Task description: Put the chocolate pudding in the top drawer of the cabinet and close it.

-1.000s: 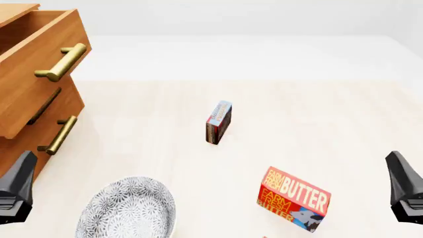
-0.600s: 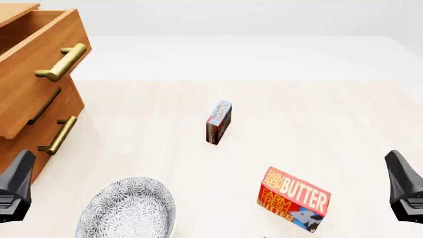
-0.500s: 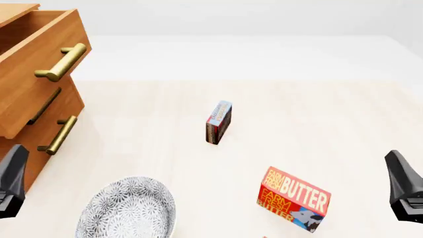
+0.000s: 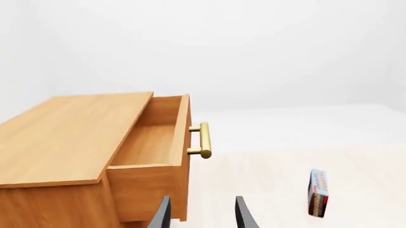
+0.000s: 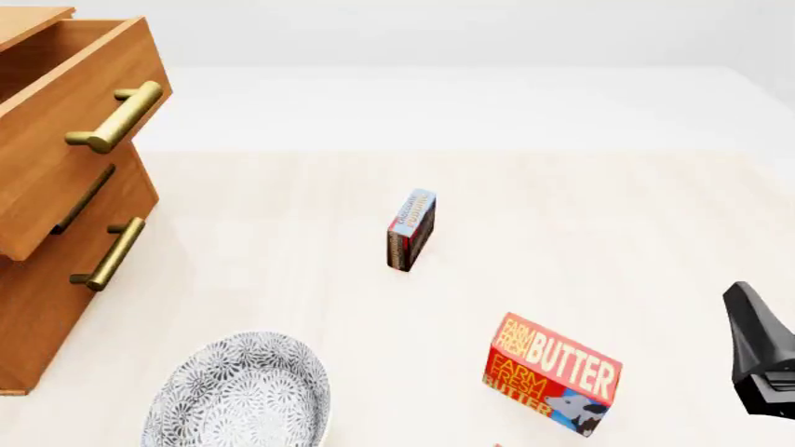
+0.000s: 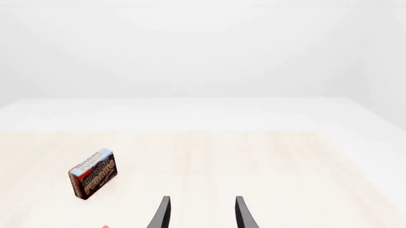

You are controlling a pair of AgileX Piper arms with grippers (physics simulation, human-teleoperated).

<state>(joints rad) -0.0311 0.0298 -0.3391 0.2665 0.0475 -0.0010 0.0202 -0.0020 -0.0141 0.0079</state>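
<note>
Pudding: the chocolate pudding (image 5: pixel 411 229) is stood on its thin edge mid-table, at about 3 o'clock from the cabinet (image 5: pixel 56 186).
Drawer: the top drawer (image 4: pixel 155 142) is pulled open (nothing is seen inside).
Left gripper (image 4: pixel 201 214): fingers are held apart, nothing between them.
Right gripper (image 6: pixel 201 213): fingers are held apart too, empty.
Risk: the pudding could be knocked flat if it is bumped by a finger.
Risk: the butter box (image 5: pixel 552 374) could be grabbed by mistake.

Only the right gripper (image 5: pixel 761 358) shows up in the front view, parked low at the right edge, not touching anything. Left gripper (image 4: pixel 200 213) only appears in its own wrist cam. Both have their 2 fingers spread apart with nothing between them, same for the right (image 6: pixel 200 213).
</note>
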